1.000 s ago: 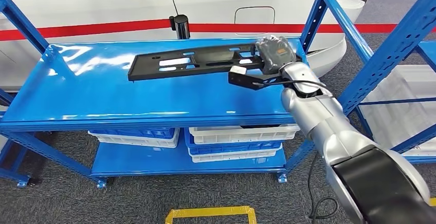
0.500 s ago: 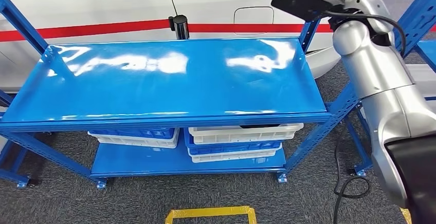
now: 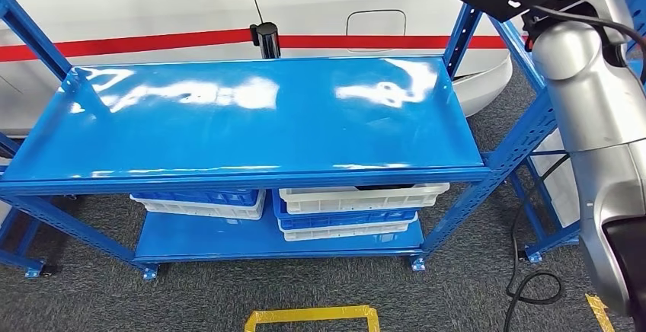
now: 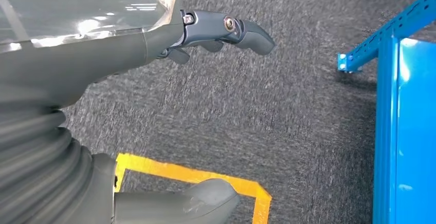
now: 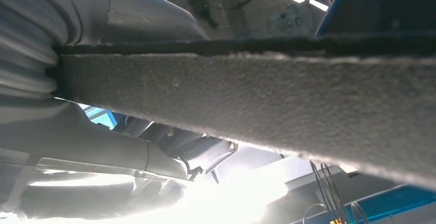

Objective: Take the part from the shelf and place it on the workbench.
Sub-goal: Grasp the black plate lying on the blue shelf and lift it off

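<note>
The long flat black part with a felt-like grey face (image 5: 247, 106) crosses the right wrist view close to the camera, lifted off the glossy blue metal shelf (image 3: 251, 119). The right hand (image 5: 169, 157) clasps it, thumb above and the rest of the hand beneath. It looks stiff and light but long, so a grip at one end would let it swing; nearer the middle seems steadier. The left wrist view adds the left hand (image 4: 154, 44), spread and holding nothing, above grey carpet.
</note>
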`<action>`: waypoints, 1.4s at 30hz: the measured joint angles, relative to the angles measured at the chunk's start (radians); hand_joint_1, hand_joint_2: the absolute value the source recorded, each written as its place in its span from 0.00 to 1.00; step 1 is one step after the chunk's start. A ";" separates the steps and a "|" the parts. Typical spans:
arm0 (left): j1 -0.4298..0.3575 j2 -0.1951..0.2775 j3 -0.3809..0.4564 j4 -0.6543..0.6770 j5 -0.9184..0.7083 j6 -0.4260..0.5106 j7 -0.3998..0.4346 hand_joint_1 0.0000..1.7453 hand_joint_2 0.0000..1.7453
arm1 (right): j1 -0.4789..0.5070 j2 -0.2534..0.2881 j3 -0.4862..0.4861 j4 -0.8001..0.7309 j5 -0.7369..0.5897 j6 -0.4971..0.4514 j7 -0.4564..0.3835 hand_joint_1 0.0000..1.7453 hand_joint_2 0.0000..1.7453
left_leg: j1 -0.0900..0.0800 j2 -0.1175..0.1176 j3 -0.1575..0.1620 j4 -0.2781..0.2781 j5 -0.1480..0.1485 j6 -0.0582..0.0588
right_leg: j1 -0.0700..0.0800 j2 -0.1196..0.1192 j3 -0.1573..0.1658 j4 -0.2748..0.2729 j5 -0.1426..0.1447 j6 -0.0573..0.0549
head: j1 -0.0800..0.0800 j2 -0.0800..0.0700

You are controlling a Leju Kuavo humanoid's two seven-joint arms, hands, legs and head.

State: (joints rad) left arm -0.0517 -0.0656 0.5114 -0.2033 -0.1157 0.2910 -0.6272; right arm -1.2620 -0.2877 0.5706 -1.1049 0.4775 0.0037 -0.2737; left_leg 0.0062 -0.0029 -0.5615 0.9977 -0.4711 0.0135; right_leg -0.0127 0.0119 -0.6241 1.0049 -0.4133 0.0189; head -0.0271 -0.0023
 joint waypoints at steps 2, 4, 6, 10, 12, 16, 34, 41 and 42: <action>-0.001 0.000 0.004 0.000 -0.006 -0.003 0.040 0.00 1.00 | 0.010 -0.003 0.007 0.000 -0.026 -0.003 -0.012 1.00 1.00 | 0.000 0.000 0.000 0.000 0.000 0.000 | 0.000 0.000 0.000 0.000 0.000 0.000 | 0.000 0.000; -0.001 0.001 0.004 0.000 -0.022 -0.004 0.074 0.00 1.00 | 0.033 -0.012 0.013 -0.001 -0.053 -0.010 -0.032 1.00 1.00 | -0.001 -0.001 0.001 0.002 0.001 0.008 | -0.006 0.000 0.003 -0.007 0.005 0.007 | -0.001 0.000; -0.002 0.001 0.003 0.000 -0.034 -0.006 0.091 0.00 1.00 | 0.068 -0.030 0.015 -0.010 -0.071 -0.022 -0.053 1.00 1.00 | 0.002 0.000 0.013 -0.021 0.018 0.022 | -0.006 -0.001 0.007 -0.016 0.009 0.017 | -0.001 0.000; -0.003 -0.002 0.000 0.000 -0.059 -0.006 0.102 0.00 1.00 | 0.170 -0.079 0.012 -0.044 -0.071 -0.059 -0.085 1.00 1.00 | 0.017 0.005 0.037 -0.071 0.048 0.035 | -0.006 -0.004 -0.063 0.140 -0.068 0.016 | 0.008 0.000; -0.003 -0.002 -0.003 0.000 -0.063 -0.007 0.103 0.00 1.00 | 0.226 -0.095 0.008 -0.060 -0.062 -0.069 -0.088 1.00 1.00 | 0.021 0.007 0.034 -0.069 0.049 0.033 | -0.018 -0.005 -0.104 0.231 -0.095 0.027 | 0.008 0.000; -0.005 0.000 -0.006 0.000 -0.071 -0.008 0.106 0.00 1.00 | 0.277 -0.112 -0.003 -0.087 -0.048 -0.069 -0.083 1.00 1.00 | 0.040 0.007 0.006 -0.021 0.030 -0.006 | -0.049 -0.009 -0.014 0.066 -0.033 0.084 | 0.010 0.000; -0.013 0.007 -0.021 0.002 -0.107 -0.005 0.122 0.00 1.00 | 0.334 -0.127 -0.071 -0.174 -0.028 -0.015 -0.048 1.00 1.00 | 0.003 -0.006 0.039 0.053 -0.077 0.014 | -0.007 -0.030 -0.055 0.047 0.027 0.020 | -0.007 0.000; -0.016 0.006 -0.022 0.001 -0.124 -0.008 0.129 0.00 1.00 | 0.362 -0.156 -0.094 -0.226 -0.222 0.217 -0.184 1.00 1.00 | -0.005 0.011 -0.018 0.026 0.006 0.051 | -0.006 -0.019 -0.125 0.235 -0.115 0.014 | 0.000 0.000; -0.016 0.007 -0.022 0.001 -0.126 -0.009 0.131 0.00 1.00 | 0.368 -0.159 -0.099 -0.243 -0.259 0.258 -0.203 1.00 1.00 | -0.006 0.012 -0.031 0.026 0.015 0.051 | -0.006 -0.018 -0.131 0.286 -0.133 0.017 | 0.000 0.000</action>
State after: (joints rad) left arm -0.0676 -0.0590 0.4898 -0.2019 -0.2416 0.2825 -0.4959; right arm -0.8939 -0.4472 0.4717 -1.3476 0.2181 0.2614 -0.4764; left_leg 0.0001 0.0087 -0.5921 1.0242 -0.4564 0.0641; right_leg -0.0188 -0.0061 -0.7549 1.2908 -0.5468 0.0355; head -0.0266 -0.0023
